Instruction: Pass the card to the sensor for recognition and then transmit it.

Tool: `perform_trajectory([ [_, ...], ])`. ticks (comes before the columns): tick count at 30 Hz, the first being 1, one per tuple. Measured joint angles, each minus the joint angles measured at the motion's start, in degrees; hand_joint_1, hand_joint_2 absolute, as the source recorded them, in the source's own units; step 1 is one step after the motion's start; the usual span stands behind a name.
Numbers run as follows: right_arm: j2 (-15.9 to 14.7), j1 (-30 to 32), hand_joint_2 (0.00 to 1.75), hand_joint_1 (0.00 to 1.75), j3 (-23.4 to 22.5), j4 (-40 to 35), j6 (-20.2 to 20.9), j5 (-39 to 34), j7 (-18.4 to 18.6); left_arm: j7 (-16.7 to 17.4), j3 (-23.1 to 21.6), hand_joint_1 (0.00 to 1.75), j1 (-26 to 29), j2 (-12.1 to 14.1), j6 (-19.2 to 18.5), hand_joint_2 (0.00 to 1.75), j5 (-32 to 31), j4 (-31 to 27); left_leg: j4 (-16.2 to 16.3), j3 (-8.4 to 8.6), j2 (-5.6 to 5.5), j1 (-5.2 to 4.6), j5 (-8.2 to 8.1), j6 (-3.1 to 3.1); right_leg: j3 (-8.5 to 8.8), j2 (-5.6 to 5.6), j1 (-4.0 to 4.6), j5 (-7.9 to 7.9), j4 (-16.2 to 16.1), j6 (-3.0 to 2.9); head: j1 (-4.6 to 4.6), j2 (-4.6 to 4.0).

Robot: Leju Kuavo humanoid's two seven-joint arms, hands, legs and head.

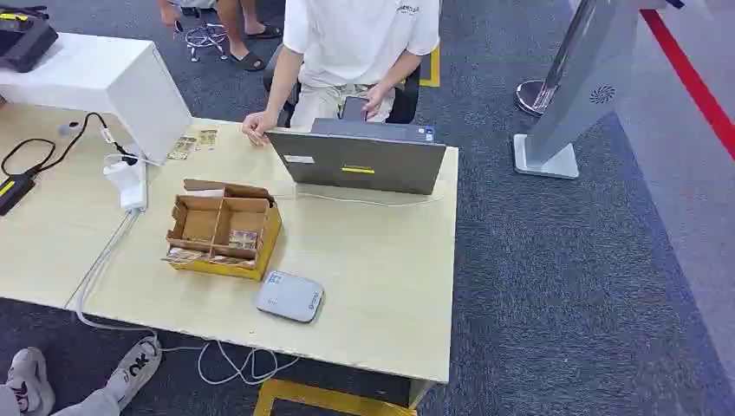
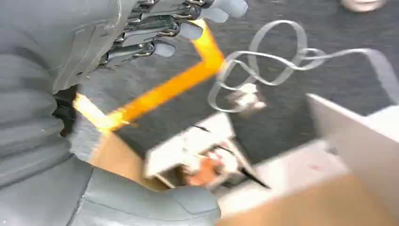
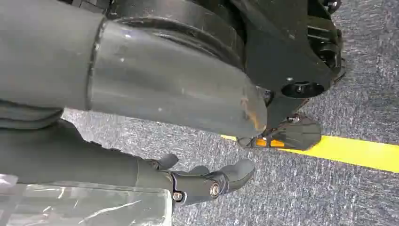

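Cards (image 1: pixel 232 239) lie in the yellow cardboard box (image 1: pixel 224 234) on the left of the wooden surface (image 1: pixel 381 277); I see more cards loose near the person's hand (image 1: pixel 256 128). Just right of the box sits the grey sensor (image 1: pixel 289 296), behind it a laptop (image 1: pixel 357 159). My left hand (image 2: pixel 94 94) hangs beside the surface, fingers (image 2: pixel 188 28) apart, holding nothing. My right hand (image 3: pixel 141 174) hangs over carpet, its fingers (image 3: pixel 221 179) loosely apart, empty.

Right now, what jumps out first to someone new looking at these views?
A yellow cardboard box of cards sits mid-table, with a flat grey sensor just in front of it near the table edge. Behind them, a person sits at an open laptop on the far side.
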Motion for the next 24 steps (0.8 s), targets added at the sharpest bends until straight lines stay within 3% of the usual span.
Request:
perform_trajectory([
  [9,0.0,-0.45,0.0,0.0,-2.01,0.35,0.0,1.75,-0.11,5.07,6.7,0.0,-0.01,-2.38,-4.89,1.75,1.84,-16.13,0.0,0.0,0.0,0.02,0.0,0.0,0.0,0.0,0.01,0.0,0.0,0.0,0.0,0.0],
  [10,0.0,-0.52,1.75,0.0,-2.19,0.37,0.0,2.05,-0.15,5.4,6.81,0.0,0.05,-2.6,-5.33,1.75,2.1,-18.54,0.0,0.0,0.0,0.02,0.0,0.0,0.0,0.0,0.02,0.0,0.0,0.0,-0.02,0.0],
  [17,0.0,-0.9,1.75,0.0,-3.17,0.74,0.0,3.71,-0.15,4.94,5.64,0.0,0.23,-3.93,-6.23,1.75,0.66,-33.49,0.0,0.0,0.0,0.17,0.01,-0.01,0.0,0.0,0.04,0.0,0.01,0.0,0.0,0.0],
  [24,0.0,-1.17,1.75,0.0,-3.6,0.89,0.0,5.51,0.0,2.19,0.7,0.0,0.79,-4.37,-4.68,1.75,-3.12,-47.87,0.0,0.0,0.01,0.18,0.01,-0.01,-0.01,0.01,0.05,0.01,0.01,-0.01,0.0,0.0],
])
